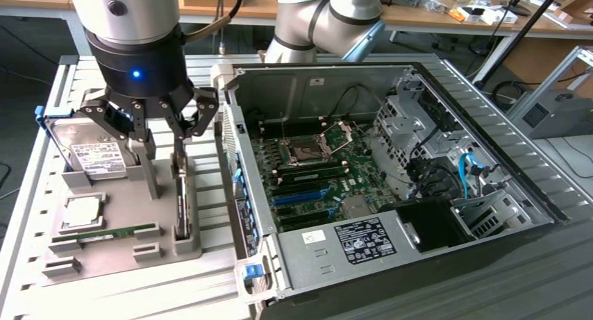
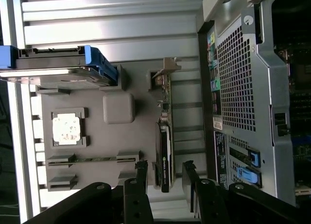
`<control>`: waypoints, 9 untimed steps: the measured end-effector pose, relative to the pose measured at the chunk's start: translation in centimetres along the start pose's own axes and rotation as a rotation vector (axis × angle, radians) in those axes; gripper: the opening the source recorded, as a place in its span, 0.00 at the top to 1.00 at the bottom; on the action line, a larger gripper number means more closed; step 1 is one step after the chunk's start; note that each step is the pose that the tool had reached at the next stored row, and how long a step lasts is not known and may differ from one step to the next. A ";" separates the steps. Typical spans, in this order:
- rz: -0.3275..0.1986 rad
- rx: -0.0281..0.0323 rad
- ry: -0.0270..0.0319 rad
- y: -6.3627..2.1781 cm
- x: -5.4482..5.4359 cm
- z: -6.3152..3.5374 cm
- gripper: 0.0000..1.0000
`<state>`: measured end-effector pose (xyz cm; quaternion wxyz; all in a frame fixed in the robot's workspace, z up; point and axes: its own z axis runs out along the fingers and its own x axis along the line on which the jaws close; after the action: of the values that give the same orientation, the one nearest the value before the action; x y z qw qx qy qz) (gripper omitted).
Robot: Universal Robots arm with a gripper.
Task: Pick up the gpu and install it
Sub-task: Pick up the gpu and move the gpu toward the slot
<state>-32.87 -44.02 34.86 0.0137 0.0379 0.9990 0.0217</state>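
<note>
End effector (image 1: 163, 169) (image 2: 164, 169): held partly open above the tray (image 1: 111, 254) (image 2: 97, 146).
Gpu (image 1: 182, 209) (image 2: 165, 136): stood on edge in a tray slot, beside the open case (image 1: 371, 240) (image 2: 243, 88).
Relation: one end of the gpu is seen between the fingers; contact cannot be told.

The gpu (image 1: 182, 195) is a thin, flat card standing upright on its long edge in a slot of the grey holder (image 1: 121, 254). In the wrist view it shows edge-on. Its dark, shrouded half lies nearest the gripper (image 2: 164, 171), and that end sits between the spread jaws with a gap on either side. The rest runs straight away from the jaws, ending in a pale metal bracket (image 2: 165, 68) at the far end.
</note>
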 end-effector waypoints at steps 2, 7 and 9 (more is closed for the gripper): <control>0.000 0.0000 0.0000 0.00 0.0 0.06 0.58; 0.000 0.0000 0.0000 -0.01 0.0 0.21 0.58; 0.000 0.0000 0.0000 -0.01 0.0 0.27 0.58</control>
<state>-32.87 -44.02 34.60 0.0137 0.0379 0.9990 0.0217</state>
